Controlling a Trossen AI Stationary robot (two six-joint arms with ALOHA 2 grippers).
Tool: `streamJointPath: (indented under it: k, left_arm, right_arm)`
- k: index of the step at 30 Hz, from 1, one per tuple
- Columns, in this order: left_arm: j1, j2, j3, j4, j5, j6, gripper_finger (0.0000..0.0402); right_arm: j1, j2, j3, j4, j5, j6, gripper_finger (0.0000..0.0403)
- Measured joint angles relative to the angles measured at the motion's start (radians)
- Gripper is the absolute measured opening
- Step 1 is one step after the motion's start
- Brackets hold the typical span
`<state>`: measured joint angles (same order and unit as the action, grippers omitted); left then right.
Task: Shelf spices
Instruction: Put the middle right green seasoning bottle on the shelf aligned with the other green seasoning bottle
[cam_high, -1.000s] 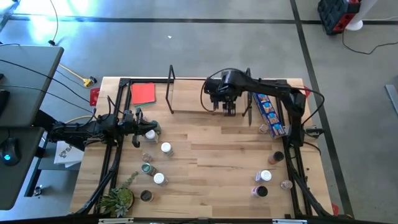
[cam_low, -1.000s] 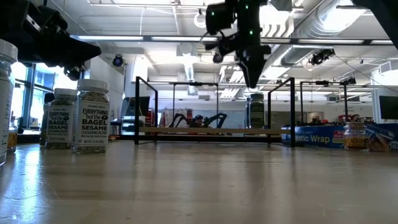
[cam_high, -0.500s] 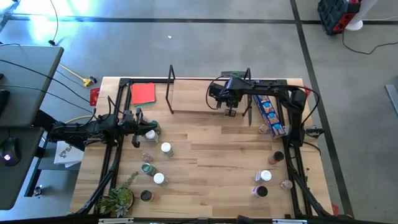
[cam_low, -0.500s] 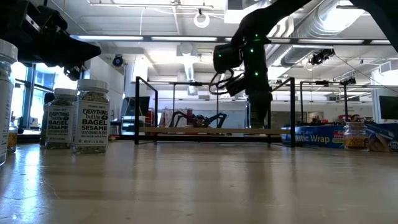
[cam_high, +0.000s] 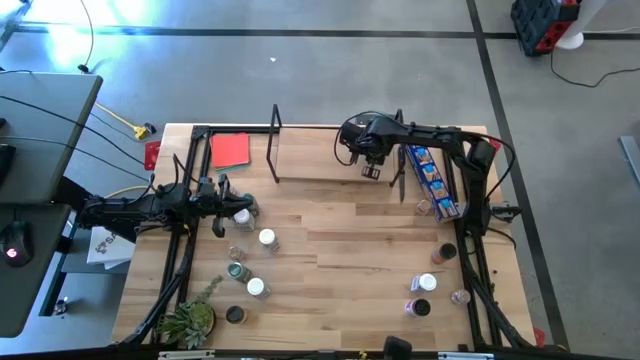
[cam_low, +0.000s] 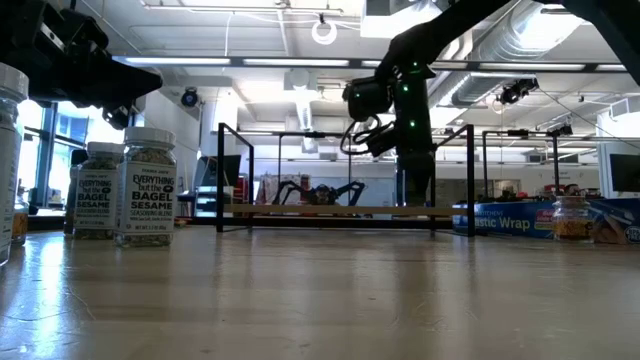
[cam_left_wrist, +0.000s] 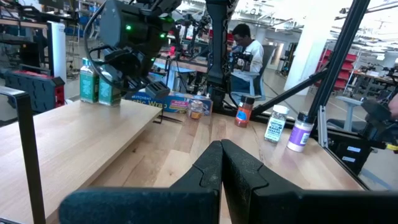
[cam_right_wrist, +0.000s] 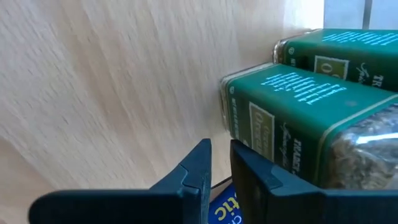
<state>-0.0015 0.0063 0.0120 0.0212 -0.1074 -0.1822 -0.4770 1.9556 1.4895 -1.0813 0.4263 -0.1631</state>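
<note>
Now over the shelf (cam_high: 320, 168): right gripper (cam_right_wrist: 216, 163) nearly pressed together, empty, beside two green-labelled jars (cam_right_wrist: 292, 118); left gripper (cam_left_wrist: 222, 163) shut.

R gripper (cam_high: 372, 170) hangs over the shelf (cam_high: 310, 170) near its right end, fingers almost together, holding nothing. L gripper (cam_high: 218, 208) waits left of shelf, fingers fully together.
</note>
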Motion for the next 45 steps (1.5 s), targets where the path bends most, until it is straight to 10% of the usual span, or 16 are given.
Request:
streamJointPath:
  k: [20,32,45]
  left_arm:
    - [0.000,0.000,0.000,0.000,0.000,0.000,0.0001]
    - [0.000,0.000,0.000,0.003,-0.001,-0.012,0.0001]
    - [0.000,0.000,0.000,0.003,-0.001,-0.025,0.0001]
  right_arm:
    - [0.090,-0.298,0.003,-0.069,0.096,0.054,0.0052]
    - [-0.155,-0.287,0.003,0.124,-0.121,0.073,0.0052]
    - [-0.170,-0.236,0.004,0.127,-0.191,0.077,0.0052]
